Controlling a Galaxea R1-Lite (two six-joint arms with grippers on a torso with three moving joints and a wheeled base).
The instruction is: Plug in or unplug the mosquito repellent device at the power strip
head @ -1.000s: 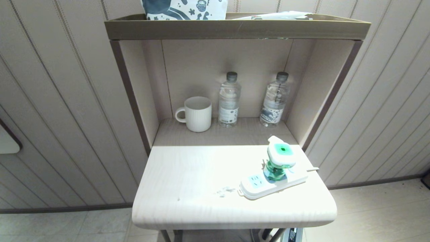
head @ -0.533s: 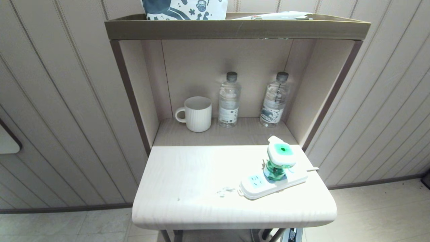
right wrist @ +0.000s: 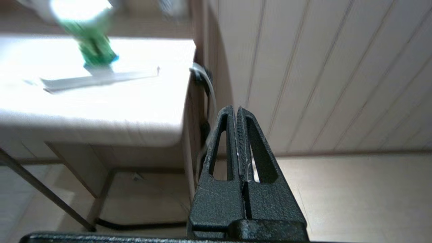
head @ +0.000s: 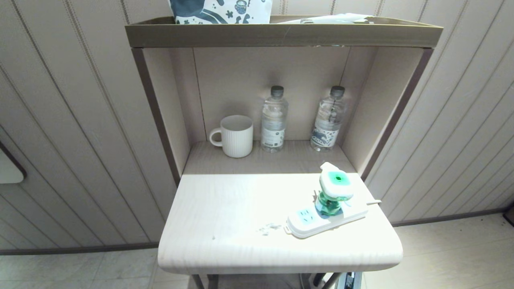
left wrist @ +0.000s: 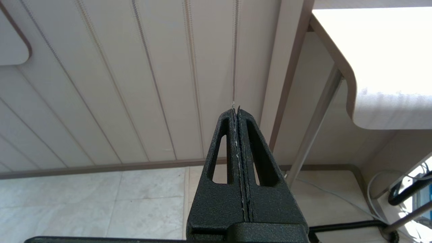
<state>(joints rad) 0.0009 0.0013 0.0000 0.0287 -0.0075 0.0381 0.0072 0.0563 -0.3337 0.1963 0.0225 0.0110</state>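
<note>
The mosquito repellent device (head: pixel 335 190), a white cap with a green centre over a green bottle, stands plugged into the white power strip (head: pixel 321 219) at the right front of the small table (head: pixel 225 216). The right wrist view shows the device (right wrist: pixel 92 44) and the strip (right wrist: pixel 98 78) from slightly above the tabletop's level. My right gripper (right wrist: pixel 235 108) is shut and empty, low beside the table's right edge. My left gripper (left wrist: pixel 235 109) is shut and empty, low at the table's left side. Neither gripper shows in the head view.
At the back of the shelf stand a white ribbed mug (head: pixel 235 135) and two clear water bottles (head: pixel 274 119) (head: pixel 328 119). An upper shelf (head: pixel 281 34) overhangs them. Panelled walls flank the stand. Cables (left wrist: pixel 381 189) lie on the floor under the table.
</note>
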